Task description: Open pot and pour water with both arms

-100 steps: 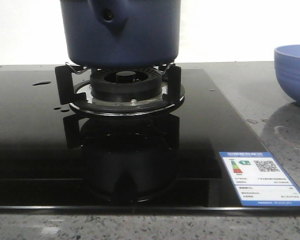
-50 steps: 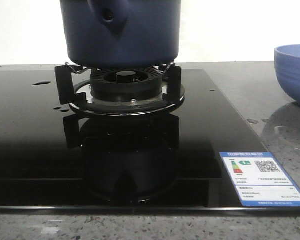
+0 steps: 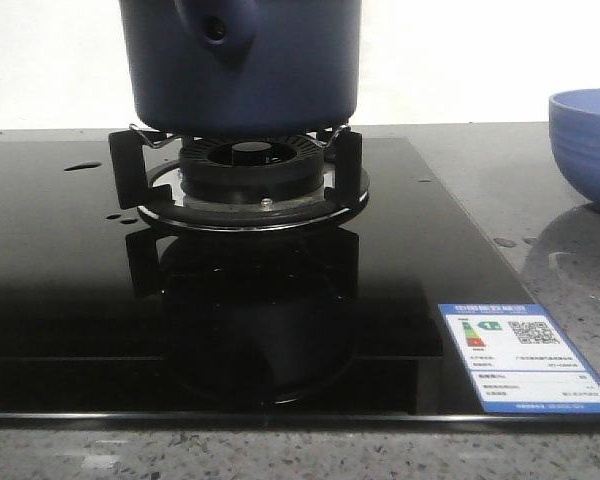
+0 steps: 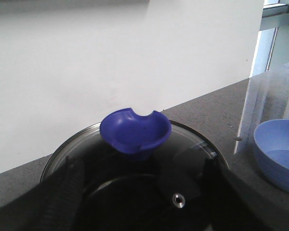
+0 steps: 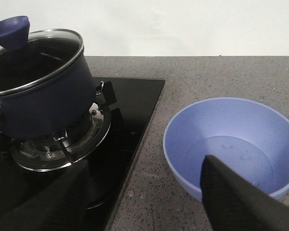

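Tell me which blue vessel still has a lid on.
The dark navy pot on the burner, under a glass lid; the lighter blue bowl beside it sits open.

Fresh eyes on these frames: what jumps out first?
The dark navy pot sits on the burner of the black glass hob, its glass lid on, with a blue cupped knob. A lighter blue bowl stands on the grey counter to the right.

speckled counter [image 3: 540, 180], black hob [image 3: 60, 300], blue bowl [image 3: 590, 140]
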Action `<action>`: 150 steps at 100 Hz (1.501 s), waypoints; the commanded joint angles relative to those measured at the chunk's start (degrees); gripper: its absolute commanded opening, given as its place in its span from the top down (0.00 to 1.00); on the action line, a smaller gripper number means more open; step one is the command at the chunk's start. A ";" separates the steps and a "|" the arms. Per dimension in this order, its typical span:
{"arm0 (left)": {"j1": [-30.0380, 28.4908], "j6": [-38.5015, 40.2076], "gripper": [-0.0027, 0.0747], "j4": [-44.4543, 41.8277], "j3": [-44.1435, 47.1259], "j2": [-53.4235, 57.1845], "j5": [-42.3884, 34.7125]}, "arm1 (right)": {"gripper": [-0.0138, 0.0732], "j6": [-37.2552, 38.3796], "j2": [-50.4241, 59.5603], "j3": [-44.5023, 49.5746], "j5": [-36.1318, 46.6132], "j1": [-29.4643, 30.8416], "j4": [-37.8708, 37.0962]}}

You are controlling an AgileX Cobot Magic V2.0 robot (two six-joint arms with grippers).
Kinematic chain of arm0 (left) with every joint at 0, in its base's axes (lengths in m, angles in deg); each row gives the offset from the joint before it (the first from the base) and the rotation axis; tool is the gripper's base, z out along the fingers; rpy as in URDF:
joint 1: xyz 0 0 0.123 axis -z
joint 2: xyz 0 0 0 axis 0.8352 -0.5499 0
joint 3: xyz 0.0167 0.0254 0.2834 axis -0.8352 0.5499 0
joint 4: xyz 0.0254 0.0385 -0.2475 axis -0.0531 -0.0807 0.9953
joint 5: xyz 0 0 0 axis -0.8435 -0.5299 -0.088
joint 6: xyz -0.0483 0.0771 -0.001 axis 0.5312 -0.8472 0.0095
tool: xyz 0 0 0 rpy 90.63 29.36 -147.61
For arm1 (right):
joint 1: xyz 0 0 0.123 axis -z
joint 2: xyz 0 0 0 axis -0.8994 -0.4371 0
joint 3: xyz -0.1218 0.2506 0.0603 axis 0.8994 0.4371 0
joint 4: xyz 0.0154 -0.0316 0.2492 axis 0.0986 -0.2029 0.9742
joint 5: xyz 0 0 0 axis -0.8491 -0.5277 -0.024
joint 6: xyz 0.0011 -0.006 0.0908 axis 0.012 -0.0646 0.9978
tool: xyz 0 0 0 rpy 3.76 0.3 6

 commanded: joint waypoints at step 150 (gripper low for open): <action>-1.80 0.14 0.26 5.04 -14.93 -16.41 -4.45 | 0.33 -0.74 -0.73 -2.00 3.70 -0.04 0.96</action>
